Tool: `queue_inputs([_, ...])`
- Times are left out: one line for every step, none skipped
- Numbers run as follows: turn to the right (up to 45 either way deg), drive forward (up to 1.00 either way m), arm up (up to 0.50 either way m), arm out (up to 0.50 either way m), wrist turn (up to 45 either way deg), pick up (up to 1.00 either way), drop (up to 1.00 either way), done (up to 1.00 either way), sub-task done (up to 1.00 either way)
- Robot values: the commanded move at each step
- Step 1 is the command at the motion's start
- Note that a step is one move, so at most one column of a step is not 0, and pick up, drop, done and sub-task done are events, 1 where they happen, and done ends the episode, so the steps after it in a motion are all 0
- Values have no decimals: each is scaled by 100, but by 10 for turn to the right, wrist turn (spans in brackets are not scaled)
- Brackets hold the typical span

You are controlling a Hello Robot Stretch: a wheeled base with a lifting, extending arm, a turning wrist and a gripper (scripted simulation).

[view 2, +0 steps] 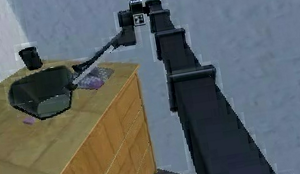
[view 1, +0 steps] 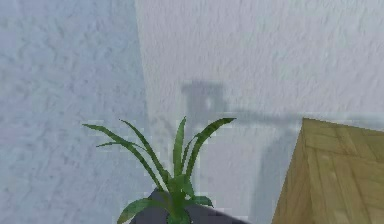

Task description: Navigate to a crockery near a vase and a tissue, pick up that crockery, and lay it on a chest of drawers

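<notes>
- Step in hand, as I judge it: the pick-up. The arm (view 2: 192, 78) reaches out toward 12 o'clock in the arm side view, and the gripper (view 2: 80, 76) slants down toward 8 o'clock, with its fingertips at the rim of a dark dish (view 2: 40, 93).
- The dark dish is wide and shallow and looks like the crockery the task names. It lies on the top of a wooden cabinet (view 2: 77, 148), near the cabinet's far end.
- Its neighbours fit the task's cue. A small dark upright vessel (view 2: 30, 59), perhaps the vase, stands at 12 o'clock from the dish. A purple flat thing (view 2: 96, 77), perhaps the tissue, lies at 3 o'clock, just beside the rim.
- How the fingers are set cannot be told from these pictures. With the dish resting on the wood right at them, I cannot tell whether the gripper holds anything.
- The next move calls for a sure grip on the rim, then a straight lift clear of the top. The purple flat thing sits right under the fingers and could be dragged along.
- In the forward view a potted plant (view 1: 172, 165) stands at 6 o'clock against a white wall (view 1: 260, 60). The cabinet's corner shows at 4 o'clock.
</notes>
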Motion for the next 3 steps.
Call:
queue_inputs([0,0,0,0,0,0,100,0,0])
queue_inputs([0,0,0,-10,0,0,0,0,0])
queue_inputs([0,0,0,0,0,0,0,100,0])
